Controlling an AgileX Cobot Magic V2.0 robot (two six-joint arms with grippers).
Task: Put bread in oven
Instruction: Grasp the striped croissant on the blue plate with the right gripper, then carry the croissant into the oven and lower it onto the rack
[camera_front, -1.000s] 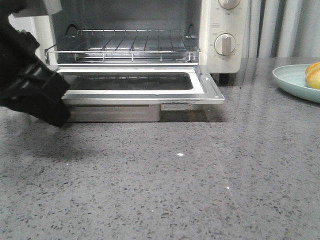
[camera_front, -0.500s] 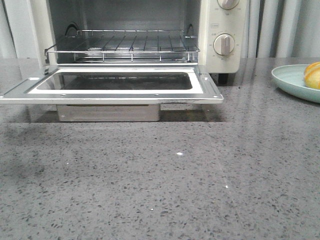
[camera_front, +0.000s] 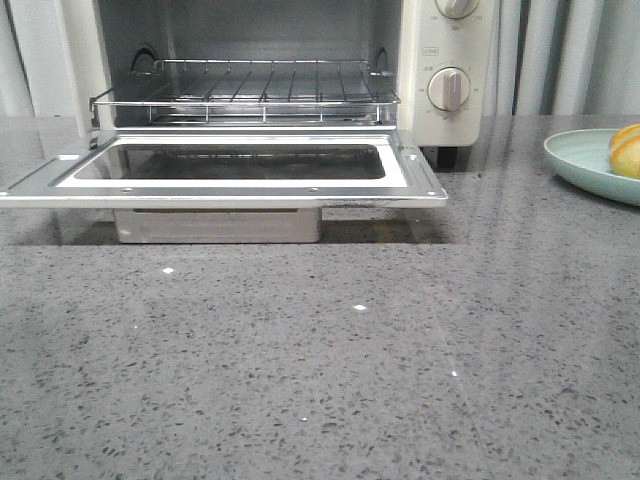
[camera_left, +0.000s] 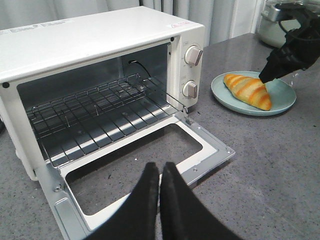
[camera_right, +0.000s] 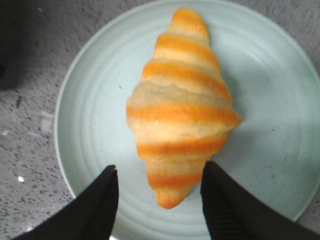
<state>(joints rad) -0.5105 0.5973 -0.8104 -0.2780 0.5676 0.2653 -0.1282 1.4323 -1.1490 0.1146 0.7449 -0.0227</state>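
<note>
The right gripper (camera_right: 159, 192), fingers spread, has bare pale green plate (camera_right: 90, 125) either side of the striped orange croissant (camera_right: 182, 107) between them.

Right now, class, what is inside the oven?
Inside the oven only a bare wire rack shows. The bread lies outside on a plate. The floor under the rack is partly hidden.

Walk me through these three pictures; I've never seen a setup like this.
It is a two-armed robot at a grey counter. One picture looks forward from the robot's front; the other two come from cameras on its wrists. The oven stands with its door folded down and its wire rack bare. The left gripper has its jaws shut on nothing. The right gripper, jaws open, straddles one end of the bread lying on a pale green plate. Nothing is held yet.
</note>
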